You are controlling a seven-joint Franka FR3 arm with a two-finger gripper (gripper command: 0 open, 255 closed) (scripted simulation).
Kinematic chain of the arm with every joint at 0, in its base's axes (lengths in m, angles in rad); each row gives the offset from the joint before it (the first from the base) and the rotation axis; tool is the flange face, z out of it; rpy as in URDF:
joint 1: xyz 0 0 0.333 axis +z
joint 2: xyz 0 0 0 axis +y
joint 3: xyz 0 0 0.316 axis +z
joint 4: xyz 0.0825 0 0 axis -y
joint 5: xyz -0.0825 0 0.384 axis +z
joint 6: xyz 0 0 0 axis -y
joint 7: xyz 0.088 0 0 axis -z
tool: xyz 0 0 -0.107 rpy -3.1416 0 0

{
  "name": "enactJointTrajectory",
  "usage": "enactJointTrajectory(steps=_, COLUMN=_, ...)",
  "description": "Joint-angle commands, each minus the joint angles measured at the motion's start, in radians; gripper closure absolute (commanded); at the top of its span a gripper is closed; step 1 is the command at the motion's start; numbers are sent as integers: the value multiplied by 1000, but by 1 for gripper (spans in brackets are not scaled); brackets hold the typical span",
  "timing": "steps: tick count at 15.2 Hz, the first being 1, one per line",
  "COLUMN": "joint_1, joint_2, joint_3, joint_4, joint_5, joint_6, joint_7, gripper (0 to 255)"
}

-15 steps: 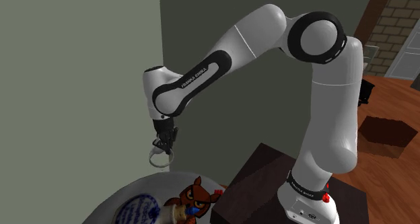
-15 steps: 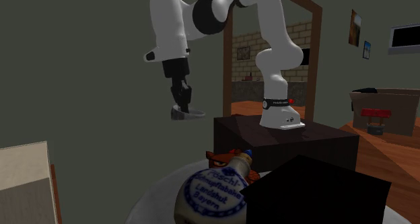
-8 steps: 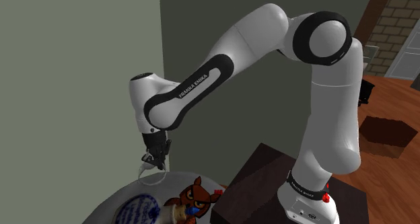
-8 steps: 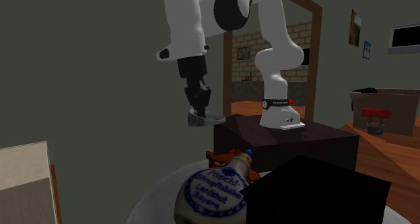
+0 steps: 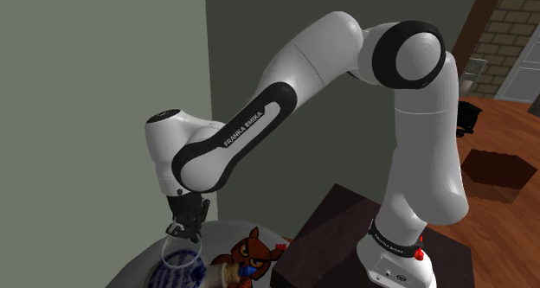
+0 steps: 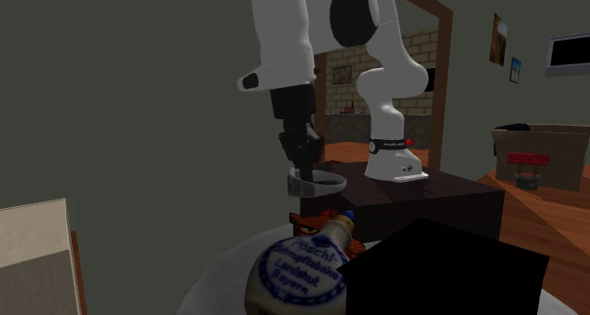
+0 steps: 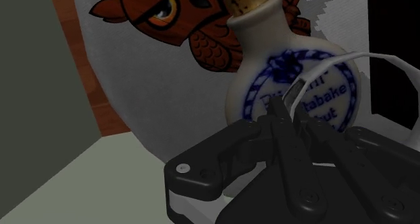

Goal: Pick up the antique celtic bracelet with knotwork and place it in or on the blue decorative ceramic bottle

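— Grey ring, that bracelet [image 6: 303, 185]: is it in hand?
— Yes. The black gripper [image 6: 304, 167] has its jaws pinched on the band's near edge. The ring hangs roughly level below them, clear of the round white table [image 6: 210, 277].
— And the bottle?
— The cream bottle [image 6: 301, 268] with blue lettering lies on its side on that table. Its corked neck points toward the stand [image 6: 444, 204], beside a red owl figure [image 5: 253, 253].
— Which way from the jaws?
— Mostly down. The wrist view looks along the fingers onto the bottle's round belly, and the ring's arc crosses it. In the second exterior view the ring sits nearer the neck end.
— Thread it over the neck?
— Awkward, I'd judge, since the neck lies level. Setting it on the belly looks simpler, though it may slide off the curve.
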Motion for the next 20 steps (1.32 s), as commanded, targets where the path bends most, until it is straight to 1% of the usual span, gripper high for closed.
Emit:
enactJointTrajectory(steps=1, joint_1=5, joint_2=18, joint_3=-2, joint_4=-5, joint_5=-6, joint_6=23, joint_7=6, gripper=255)
enactJointTrajectory(steps=8, joint_1=16, joint_2=91, joint_3=-17, joint_4=-15, joint_5=-32, joint_6=102, joint_7=16, gripper=255)
enactJointTrajectory(steps=16, joint_1=17, joint_2=91, joint_3=-17, joint_4=-15, joint_5=-32, joint_6=102, joint_7=16, gripper=255)
enactJointTrajectory(steps=17, joint_1=17, joint_2=91, joint_3=-17, joint_4=-15, joint_5=-32, joint_6=102, joint_7=16, gripper=0)
enactJointTrajectory(steps=20, joint_1=17, joint_2=91, joint_3=-17, joint_4=-15, joint_5=-32, joint_6=102, joint_7=16, gripper=0)
